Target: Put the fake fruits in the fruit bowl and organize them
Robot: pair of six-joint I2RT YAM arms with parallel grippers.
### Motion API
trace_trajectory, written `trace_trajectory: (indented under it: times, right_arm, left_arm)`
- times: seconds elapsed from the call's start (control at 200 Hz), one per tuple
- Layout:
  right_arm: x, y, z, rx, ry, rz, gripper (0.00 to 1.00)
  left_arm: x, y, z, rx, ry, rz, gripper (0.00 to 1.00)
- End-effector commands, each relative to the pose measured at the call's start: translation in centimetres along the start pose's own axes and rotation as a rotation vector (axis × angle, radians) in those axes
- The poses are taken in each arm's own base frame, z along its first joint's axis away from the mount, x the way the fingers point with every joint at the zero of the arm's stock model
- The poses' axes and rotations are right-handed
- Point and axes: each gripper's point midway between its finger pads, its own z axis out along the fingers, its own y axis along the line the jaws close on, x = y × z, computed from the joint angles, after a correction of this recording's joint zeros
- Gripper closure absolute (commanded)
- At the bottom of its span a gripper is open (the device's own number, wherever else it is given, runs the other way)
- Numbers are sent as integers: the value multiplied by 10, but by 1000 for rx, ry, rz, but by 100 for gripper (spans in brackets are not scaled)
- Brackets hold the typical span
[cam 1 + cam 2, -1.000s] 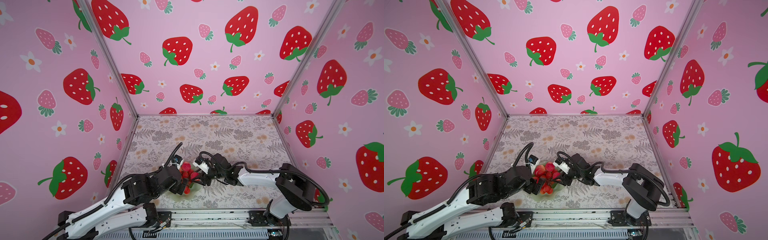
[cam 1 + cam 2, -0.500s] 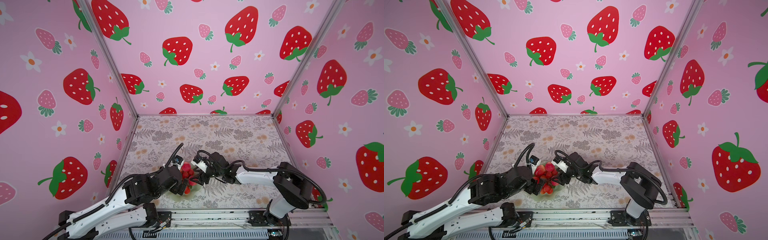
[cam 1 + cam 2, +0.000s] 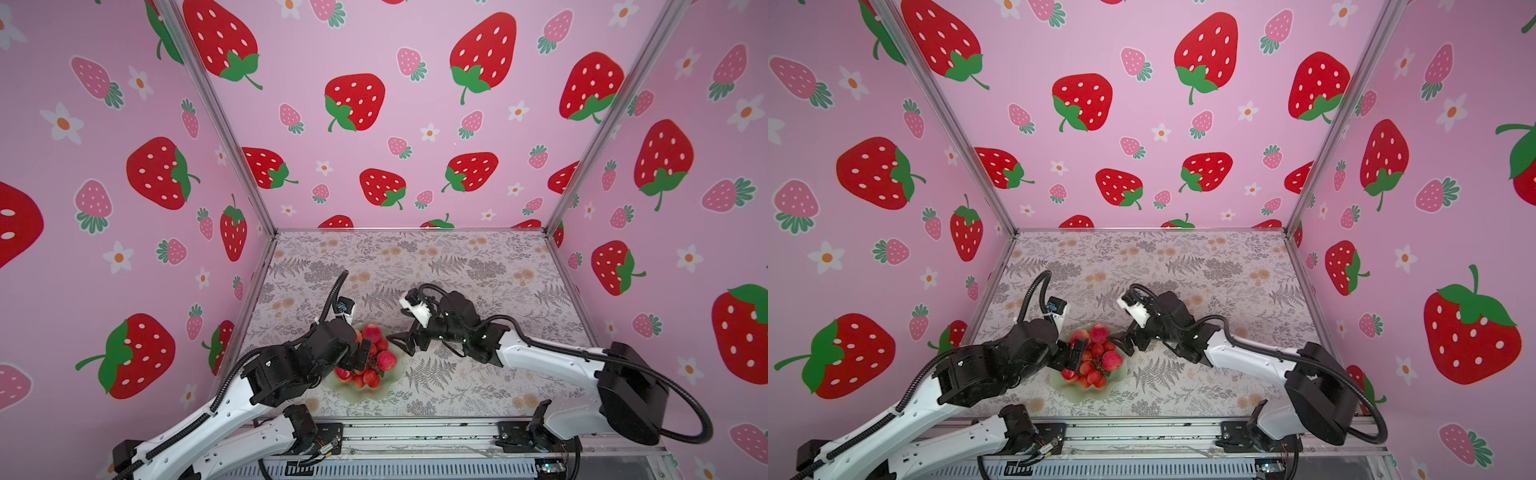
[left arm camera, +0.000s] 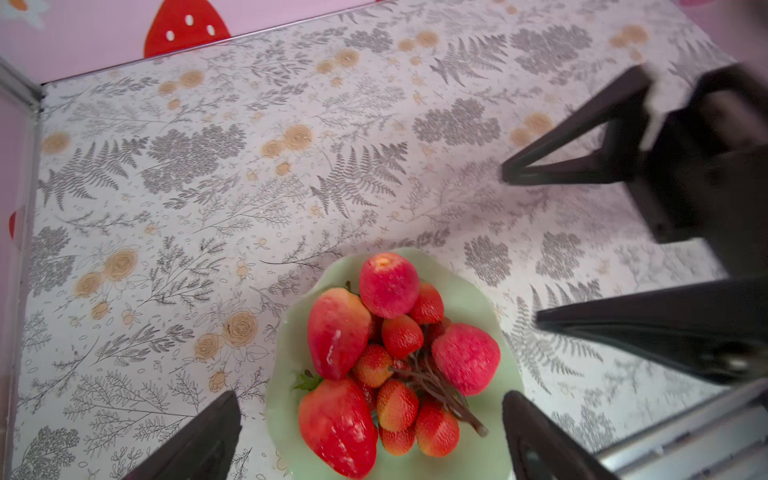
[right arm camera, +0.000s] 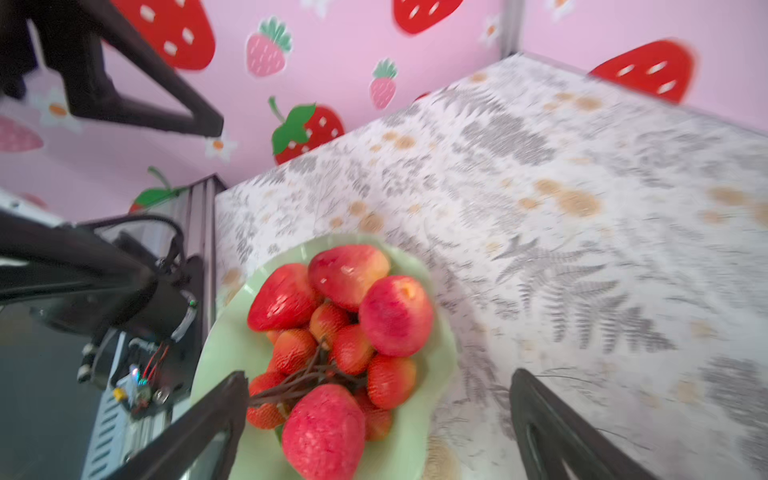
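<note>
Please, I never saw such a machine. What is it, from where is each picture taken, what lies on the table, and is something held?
It is a robot with two arms: the left arm and the right arm. Two pictures look down from one camera head above; two are taken from the arms' wrists. On the flowered table stands a pale green bowl heaped with fake fruits. The left gripper hangs over it, the right gripper beside it; both have open jaws and hold nothing.
</note>
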Motion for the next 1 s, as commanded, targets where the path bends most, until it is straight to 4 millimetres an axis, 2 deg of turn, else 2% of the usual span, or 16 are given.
trace_trajectory:
  times: [0.0,0.1,0.185,0.235,0.305,0.405,0.49,0.61,0.67,0.715,0.825,0.941,0.991]
  right_arm:
    - [-7,-69,-42,208,-81,154,1]
    - [-5,-135,-96,408,-147,261,1]
    - [13,-186,-142,637,-161,335,1]
    - [28,-209,-166,764,-161,366,1]
    - [49,-231,-193,922,-159,381,1]
    - [68,-247,-214,1071,-129,305,1]
    - [78,-259,-235,1210,-129,246,1]
    - [95,-268,-260,1366,-153,156,1]
    - [100,-271,-269,1403,-179,140,1]
    - [104,-274,-276,1432,-191,140,1]
    - [117,-281,-281,1453,-205,128,1]
    - [107,-286,-275,1404,-224,59,1]
    - [101,-283,-273,1374,-261,19,1]
  left_arm:
    - [-13,7,34,22,29,-83,1]
    - [-21,41,69,-53,93,-191,1]
    - [-29,79,92,-147,92,-279,1]
    - [-33,101,104,-218,81,-297,1]
    - [-40,131,113,-354,56,-284,0]
    - [-38,164,123,-524,1,-242,1]
    - [-16,181,139,-583,-43,-219,1]
    - [-2,184,162,-568,-204,-191,1]
    - [-5,185,171,-561,-264,-161,1]
    - [-8,186,175,-556,-241,-142,1]
    - [-20,186,180,-494,-360,-137,1]
    - [2,194,195,-430,-382,-202,1]
    - [-2,194,189,-418,-428,-207,1]
